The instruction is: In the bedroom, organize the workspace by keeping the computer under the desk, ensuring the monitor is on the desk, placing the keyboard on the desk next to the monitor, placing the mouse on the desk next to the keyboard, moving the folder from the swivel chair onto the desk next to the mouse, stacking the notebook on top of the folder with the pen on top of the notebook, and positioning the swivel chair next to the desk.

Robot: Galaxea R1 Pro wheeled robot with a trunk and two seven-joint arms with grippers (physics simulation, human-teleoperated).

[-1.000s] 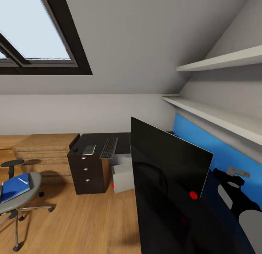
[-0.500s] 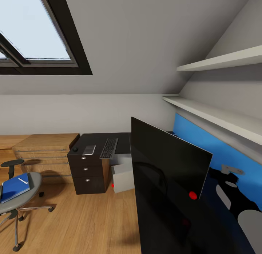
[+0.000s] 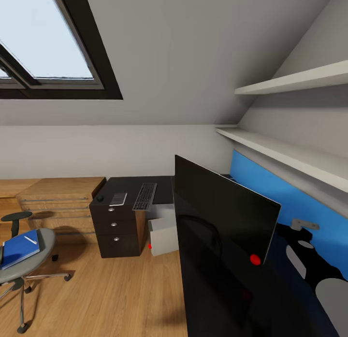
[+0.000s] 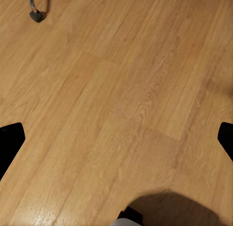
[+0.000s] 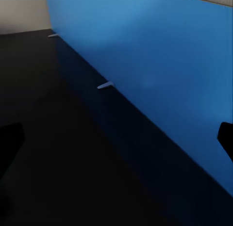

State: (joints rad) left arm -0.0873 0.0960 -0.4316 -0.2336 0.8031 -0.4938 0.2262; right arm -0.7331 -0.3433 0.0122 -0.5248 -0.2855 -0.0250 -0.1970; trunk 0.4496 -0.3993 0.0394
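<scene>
While monitor [image 3: 220, 221], keyboard [image 3: 145, 196] and mouse [image 3: 100, 198] sit on the desk [image 3: 126, 185], I judge folder [image 3: 19, 248] still on the chair [image 3: 30, 259]; both grippers [image 4: 116, 138] [image 5: 116, 138] spread, empty.

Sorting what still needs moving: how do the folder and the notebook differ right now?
The folder is bright blue and lies on the swivel chair seat; the notebook is grey, smaller, and lies on the desk beside the keyboard. A pen lies on the folder, nothing on the notebook. Both lie flat.
</scene>
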